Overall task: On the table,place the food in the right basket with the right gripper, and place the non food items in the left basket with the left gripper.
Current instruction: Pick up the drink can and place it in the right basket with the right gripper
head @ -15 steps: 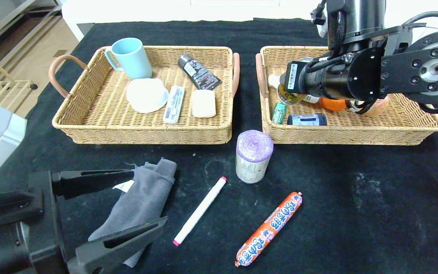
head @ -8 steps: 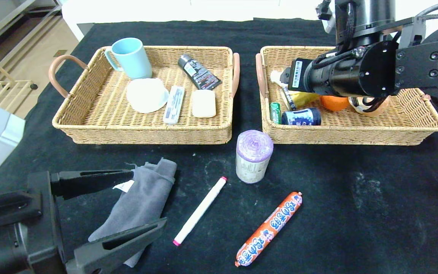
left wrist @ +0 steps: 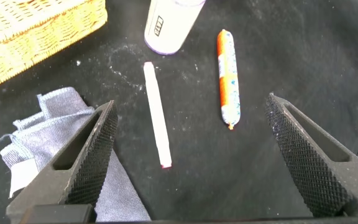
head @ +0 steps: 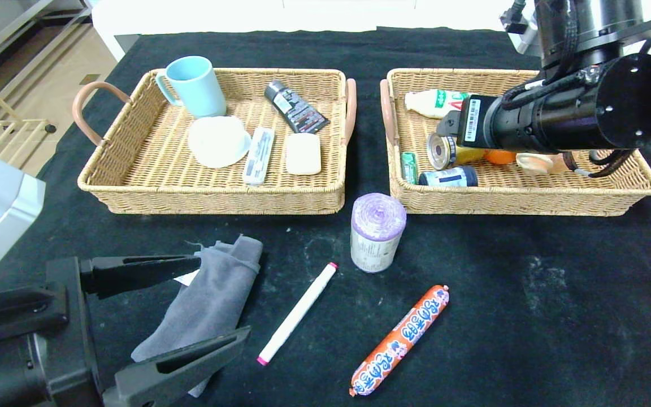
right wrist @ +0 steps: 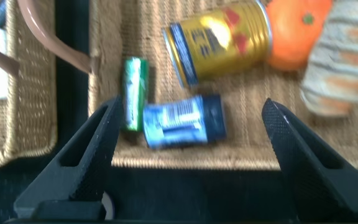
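Note:
An orange sausage lies on the black table front centre, also in the left wrist view. A white marker lies left of it, and a grey cloth farther left. A purple roll stands between the baskets' front corners. My left gripper is open and empty, well above the cloth; the marker lies between its fingers. My right gripper is open and empty above the right basket, over a blue can and a yellow can.
The right basket also holds a green pack, a bottle, an orange and bread. The left basket holds a blue mug, a white bowl, a black tube and soap.
My right arm has drawn back to the right over the right basket, uncovering the yellow can and bottle lying there. The left arm has barely moved.

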Robot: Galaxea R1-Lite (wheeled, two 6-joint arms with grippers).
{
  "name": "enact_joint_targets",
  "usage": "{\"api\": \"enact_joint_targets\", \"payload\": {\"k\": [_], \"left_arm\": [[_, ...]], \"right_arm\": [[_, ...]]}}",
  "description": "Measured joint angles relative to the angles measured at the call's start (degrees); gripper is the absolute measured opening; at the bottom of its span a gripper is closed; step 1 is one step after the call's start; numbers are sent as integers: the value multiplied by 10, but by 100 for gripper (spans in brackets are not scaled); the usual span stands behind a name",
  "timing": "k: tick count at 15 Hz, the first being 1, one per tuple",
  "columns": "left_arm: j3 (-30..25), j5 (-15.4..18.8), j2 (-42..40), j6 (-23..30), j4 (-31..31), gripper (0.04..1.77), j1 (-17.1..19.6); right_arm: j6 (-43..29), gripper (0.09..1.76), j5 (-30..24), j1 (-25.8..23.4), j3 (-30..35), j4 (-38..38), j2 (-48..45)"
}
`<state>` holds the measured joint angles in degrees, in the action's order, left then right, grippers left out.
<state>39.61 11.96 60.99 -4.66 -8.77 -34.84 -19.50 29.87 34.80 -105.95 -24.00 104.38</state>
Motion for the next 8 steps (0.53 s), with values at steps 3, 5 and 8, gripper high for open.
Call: {"api": "enact_joint_targets", "payload": {"k": [3,5,8], "left_arm": [[0,-1,0,0,0,172,0],[1,-1,-1,0,0,172,0],[1,-1,0,-1,0,172,-1]], "right_arm": [[-51,166,3,9,10,-66,-26],[-83,167,6,19,25,-104,-42],[-145,168,49,49,66,-119,-57]]}}
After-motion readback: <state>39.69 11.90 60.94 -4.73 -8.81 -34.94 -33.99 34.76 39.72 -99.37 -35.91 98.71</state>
